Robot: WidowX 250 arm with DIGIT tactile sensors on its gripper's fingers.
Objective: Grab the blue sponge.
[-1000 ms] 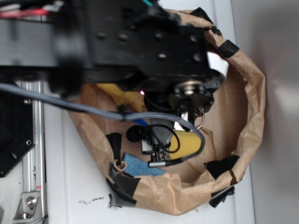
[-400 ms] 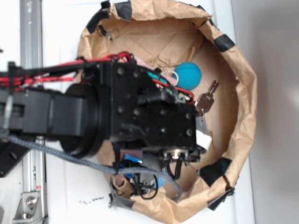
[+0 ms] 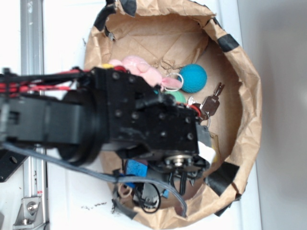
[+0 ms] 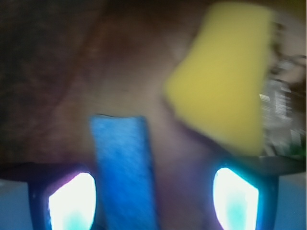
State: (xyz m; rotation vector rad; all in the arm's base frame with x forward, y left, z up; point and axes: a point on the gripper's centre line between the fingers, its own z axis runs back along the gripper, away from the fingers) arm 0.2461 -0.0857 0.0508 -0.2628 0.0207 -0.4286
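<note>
In the wrist view the blue sponge [image 4: 125, 167] stands as a narrow upright strip between my two glowing fingertips, close to the left fingertip [image 4: 72, 201] and far from the right one. My gripper [image 4: 153, 199] is open and straddles it, with nothing clamped. In the exterior view the gripper [image 3: 158, 189] hangs low inside the brown paper bag [image 3: 249, 120], near its lower wall. There the black arm covers the sponge.
A yellow wedge sponge [image 4: 225, 81] lies just beyond and to the right of the fingers. A teal ball [image 3: 193, 77], keys [image 3: 211, 103] and a pink plush toy [image 3: 139, 67] lie in the bag. A metal rail [image 3: 31, 38] runs along the left.
The arm has swung from the bag's upper part down over its lower part, and now covers the blue and yellow sponges seen a second ago. The ball, keys and pink toy have come into sight.
</note>
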